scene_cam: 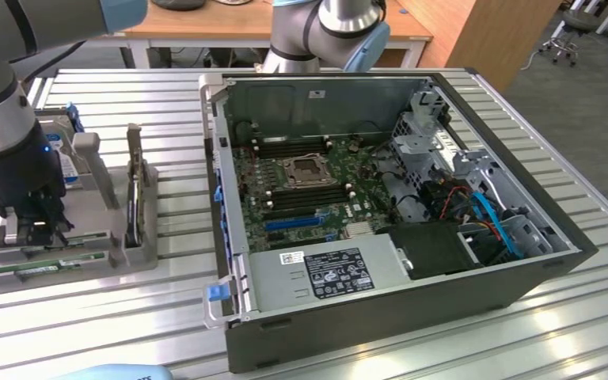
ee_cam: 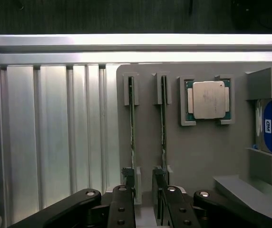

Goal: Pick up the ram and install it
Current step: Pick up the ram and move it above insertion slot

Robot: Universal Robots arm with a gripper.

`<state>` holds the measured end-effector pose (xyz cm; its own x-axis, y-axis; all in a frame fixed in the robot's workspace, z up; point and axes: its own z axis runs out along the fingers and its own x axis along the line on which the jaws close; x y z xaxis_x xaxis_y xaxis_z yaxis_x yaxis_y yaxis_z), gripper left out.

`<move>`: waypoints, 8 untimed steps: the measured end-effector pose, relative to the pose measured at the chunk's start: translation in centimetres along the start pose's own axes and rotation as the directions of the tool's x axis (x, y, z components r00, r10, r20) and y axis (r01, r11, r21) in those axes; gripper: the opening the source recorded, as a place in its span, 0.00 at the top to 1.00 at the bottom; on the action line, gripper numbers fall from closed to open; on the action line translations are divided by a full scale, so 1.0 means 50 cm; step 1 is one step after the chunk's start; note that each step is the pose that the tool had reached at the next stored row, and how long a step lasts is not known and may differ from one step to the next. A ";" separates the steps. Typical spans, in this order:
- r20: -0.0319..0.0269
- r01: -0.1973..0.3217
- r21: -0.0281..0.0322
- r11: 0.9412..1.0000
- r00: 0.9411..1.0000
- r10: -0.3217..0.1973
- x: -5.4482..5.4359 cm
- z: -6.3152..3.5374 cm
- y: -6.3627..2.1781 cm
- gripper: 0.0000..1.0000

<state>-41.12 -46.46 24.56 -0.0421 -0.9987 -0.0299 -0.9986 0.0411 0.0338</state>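
Gleaming slatted table (scene_cam: 104,317), desk (scene_cam: 230,24) behind

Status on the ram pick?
Tool open, down at the tray, nothing gripped. Both ram sticks on edge in their slots. No obstruction seen.

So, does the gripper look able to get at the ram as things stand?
Probably yes: the gripper hangs open right above the gray holder, and nothing covers the ram sticks standing on edge in their slots. Which stick it targets is unclear.
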 end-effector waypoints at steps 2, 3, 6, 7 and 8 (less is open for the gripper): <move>0.000 0.000 0.000 1.000 1.000 0.000 0.000 0.001 0.000 0.71; 0.000 0.000 0.000 1.000 1.000 0.000 0.000 0.003 0.000 0.71; 0.000 0.000 0.000 1.000 1.000 0.000 0.000 0.008 0.000 0.71; 0.000 0.000 0.000 1.000 1.000 0.000 0.000 0.010 0.000 0.71; 0.000 0.000 0.000 1.000 1.000 0.000 0.000 0.012 0.000 0.71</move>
<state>-41.14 -46.47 23.97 -0.0421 -0.9987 -0.0298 -0.9986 0.0411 0.0340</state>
